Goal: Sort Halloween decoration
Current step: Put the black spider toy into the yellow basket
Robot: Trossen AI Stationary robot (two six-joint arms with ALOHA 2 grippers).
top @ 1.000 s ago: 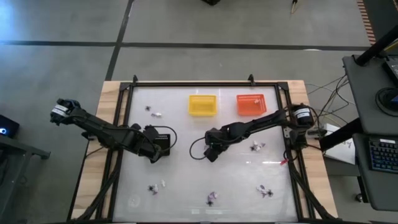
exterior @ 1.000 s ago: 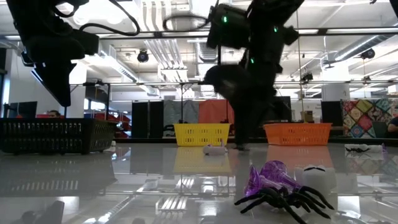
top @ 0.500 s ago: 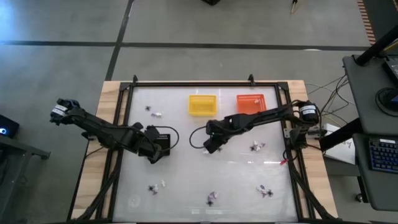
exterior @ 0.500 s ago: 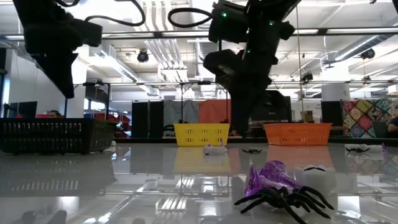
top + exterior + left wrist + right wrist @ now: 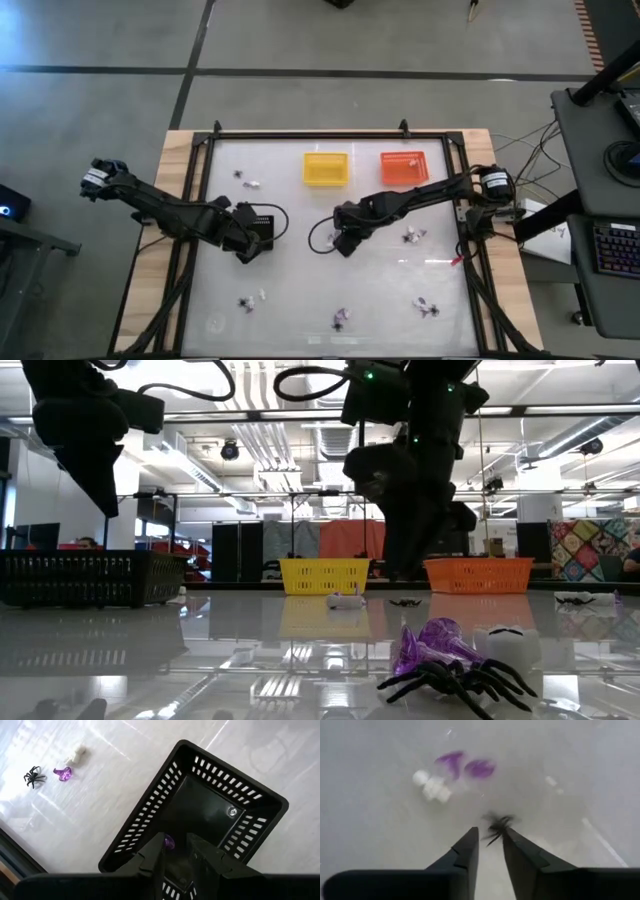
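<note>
White table (image 5: 300, 290) strewn with trinkets. Left pincer (image 5: 175, 851) narrow, over black tray (image 5: 227, 790). Right pincer (image 5: 490, 842) narrow, black spider (image 5: 497, 826) at tips, grip unclear.

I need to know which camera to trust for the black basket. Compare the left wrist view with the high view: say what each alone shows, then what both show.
Left wrist only: the inside of the black basket, with a purple trinket on its floor just past the left hand, whose fingers stand apart.

High only: the yellow basket, the orange basket, and the right hand near the table's middle.

Both: the black basket, the left hand over it, and a small cluster of trinkets on the table nearby.
</note>
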